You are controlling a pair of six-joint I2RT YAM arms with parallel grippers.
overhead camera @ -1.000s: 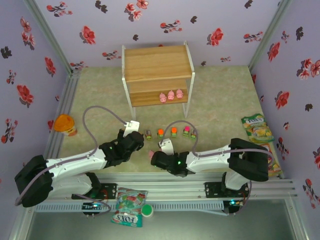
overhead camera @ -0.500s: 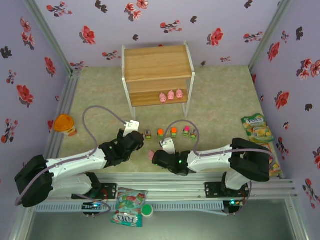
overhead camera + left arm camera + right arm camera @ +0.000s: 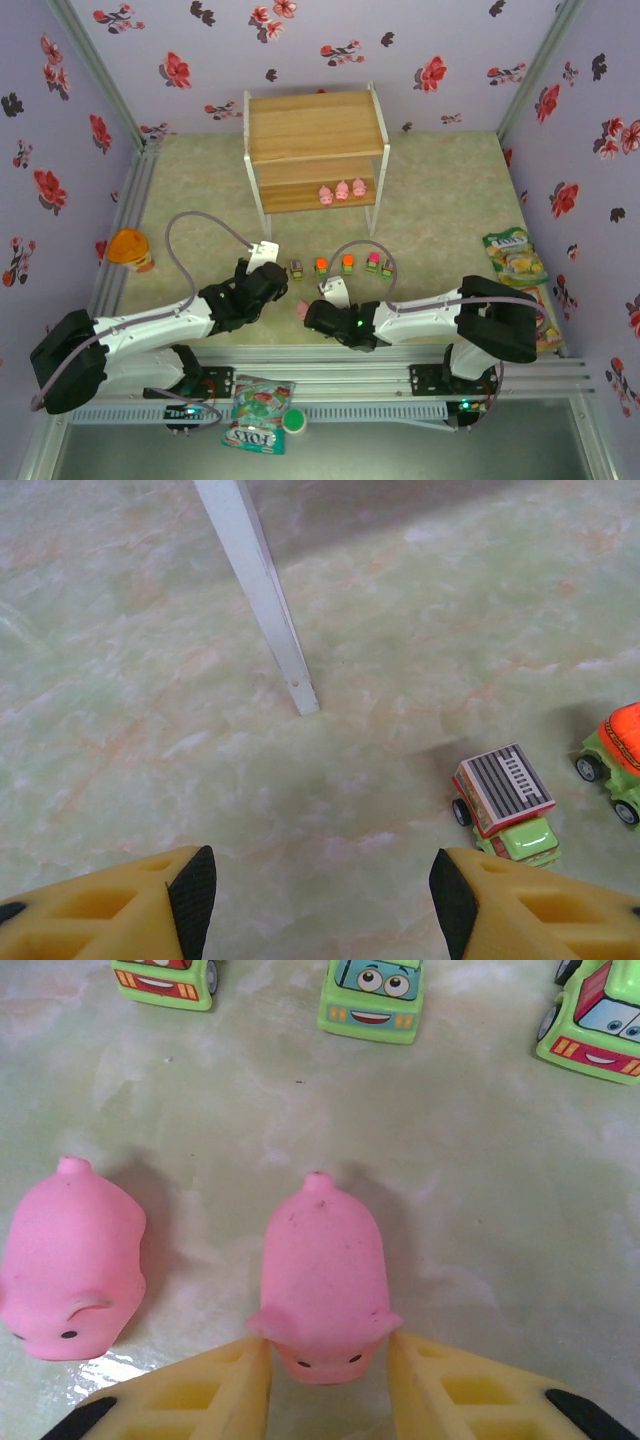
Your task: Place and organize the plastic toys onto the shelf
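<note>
Pink pig [image 3: 322, 1275] is found lying on the table [image 3: 480, 1210], its head bracketed by the right gripper [image 3: 325, 1352], which is set narrow; whether it is truly pinched cannot be told. A hold further along the wider body is advised, so the soft head is not squeezed out. The second pig [image 3: 70, 1260] just beside should be cleared before the shelf [image 3: 315, 125] is approached. The left gripper [image 3: 315, 890] is held wide, empty.
</note>
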